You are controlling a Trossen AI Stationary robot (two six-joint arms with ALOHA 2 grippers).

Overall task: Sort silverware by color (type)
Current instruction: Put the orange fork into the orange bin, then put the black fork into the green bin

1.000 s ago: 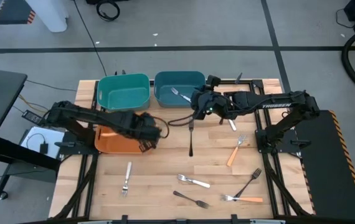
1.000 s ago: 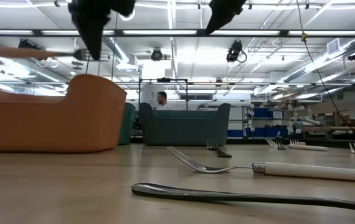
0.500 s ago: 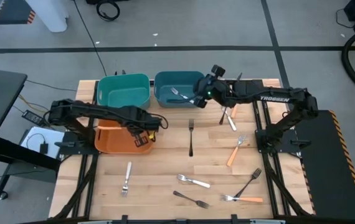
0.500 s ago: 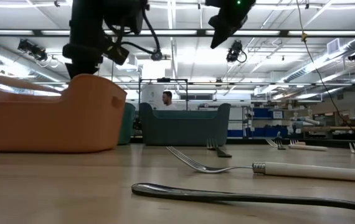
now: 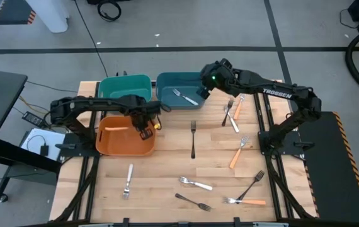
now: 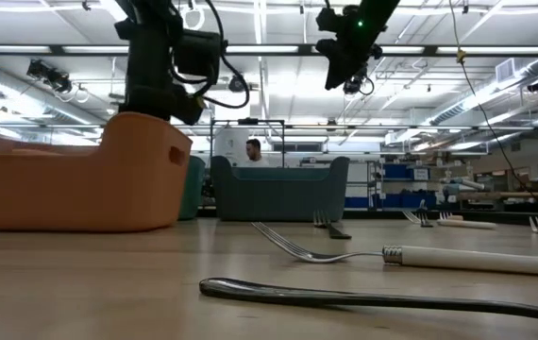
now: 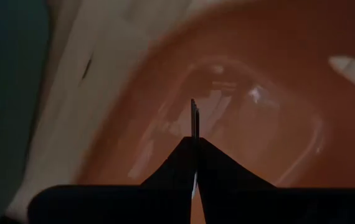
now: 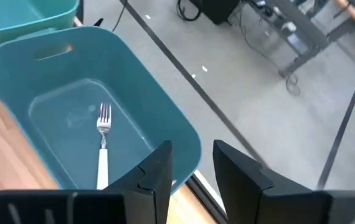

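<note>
Since a second ago: left gripper [image 5: 147, 124] has moved from the near right corner of the orange bin [image 5: 126, 145] down into the right part of that bin. Fingers pinched together; the left wrist view shows a thin sliver of something between the tips over the bin floor, can't tell what. The orange-handled fork [image 5: 119, 128] it held a second ago shows inside the orange bin.

Right gripper [image 5: 206, 87] has pulled back from above the near right edge of the blue bin to over the right end of the blue bin [image 5: 167, 81], which stands beyond and right of the orange bin. Jaws apart, holding nothing. White-handled fork [image 8: 103, 144] lies in the blue bin, same as before. Green bin [image 5: 125, 94] directly behind the orange bin.

Loose forks unmoved, all right of the orange bin or nearer than it: black fork [image 5: 193, 139] just right, a cluster [image 5: 233, 113] farther right, one silver fork [image 5: 128, 181] on the near side, the rest [image 5: 223, 189] near-right.

Writing: "TROSSEN" [image 5: 276, 93] on the right arm.

Surface: light wood table [image 5: 167, 170]. Room: grey floor with dark tape lines, open workshop with ceiling strip lights, a person [image 6: 253, 150] far behind the bins.
</note>
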